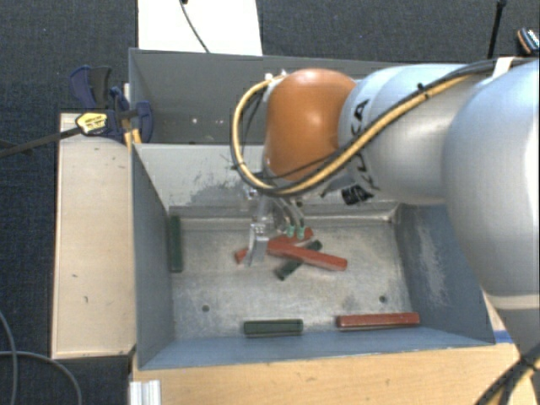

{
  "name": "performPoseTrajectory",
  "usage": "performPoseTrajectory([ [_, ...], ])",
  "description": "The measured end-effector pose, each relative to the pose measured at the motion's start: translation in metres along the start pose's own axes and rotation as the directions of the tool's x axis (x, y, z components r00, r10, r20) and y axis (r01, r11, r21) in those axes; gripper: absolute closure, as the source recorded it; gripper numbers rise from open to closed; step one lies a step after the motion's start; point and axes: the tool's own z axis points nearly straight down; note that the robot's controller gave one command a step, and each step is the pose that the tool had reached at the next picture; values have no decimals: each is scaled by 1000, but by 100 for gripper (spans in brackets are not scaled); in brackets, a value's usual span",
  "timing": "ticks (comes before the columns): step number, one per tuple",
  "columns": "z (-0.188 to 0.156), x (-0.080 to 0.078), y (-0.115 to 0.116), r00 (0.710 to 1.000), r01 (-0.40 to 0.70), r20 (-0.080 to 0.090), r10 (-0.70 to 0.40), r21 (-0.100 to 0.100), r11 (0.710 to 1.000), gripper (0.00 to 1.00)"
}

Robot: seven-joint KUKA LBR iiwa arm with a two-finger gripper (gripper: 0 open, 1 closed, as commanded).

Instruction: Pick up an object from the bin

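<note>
The red bar (314,258) at the centre of the bin (152,251) looks stiff, light and smooth, best pinched across its narrow width at mid-length. The hand (260,245) hangs over its 9 o'clock end, apart or together I cannot tell. A dark stick (291,270) lies against it, and bare floor opens toward 6 o'clock.

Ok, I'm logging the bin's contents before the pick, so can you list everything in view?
Bin: one, grey metal, mid-view.
Dark green bars: two, one along the left wall, one along the front edge.
Red-brown bar: one, front right.
Red bar: one, centre, lying across a dark bar.
Dark bar: one, blackish, centre, under the red bar.
Second red bar: one, crossing under the first.
Arm: one, silver with orange cover, from the right, over the centre.
</note>
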Motion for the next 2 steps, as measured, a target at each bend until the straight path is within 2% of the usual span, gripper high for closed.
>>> performPoseTrajectory([
  [1,85,6,-59,987,161,-7,-161,3,987,0],
  [2,82,4,-56,987,160,0,-160,1,987,100],
])
